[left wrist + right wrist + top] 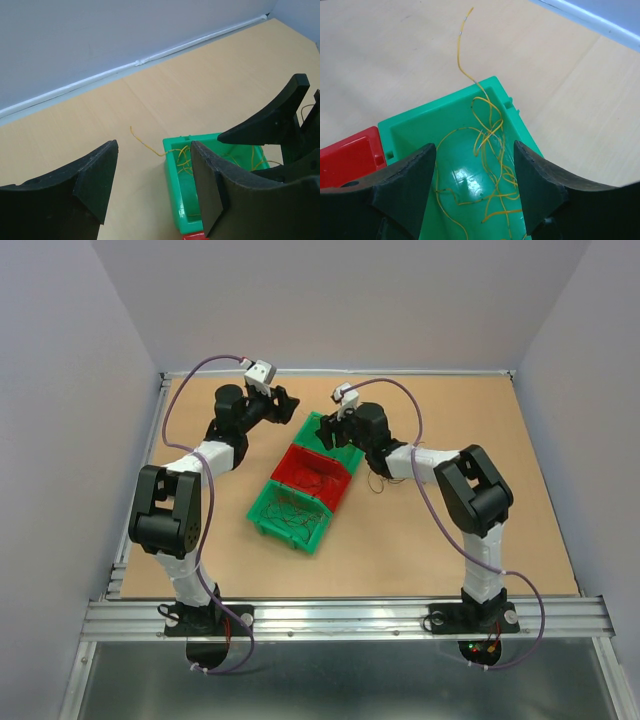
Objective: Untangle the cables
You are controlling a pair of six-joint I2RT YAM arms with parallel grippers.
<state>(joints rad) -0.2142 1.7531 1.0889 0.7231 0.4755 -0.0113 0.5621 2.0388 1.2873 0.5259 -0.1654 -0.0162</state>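
Right gripper (474, 167), open, hangs over yellow wires (491, 131) in the green bin (420, 120); better pinch the single strand leaving at 12 o'clock. Left gripper (154, 172) is open too

Black-white arms (172, 508), purple cables (181, 378) (looping loosely), black wedge tool fingers (95, 175).

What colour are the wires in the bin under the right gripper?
Yellow-orange wires, in a green bin; clearest in the right wrist view.

Tan table (450, 540) bears three touching bins (298, 465): green, red, green.
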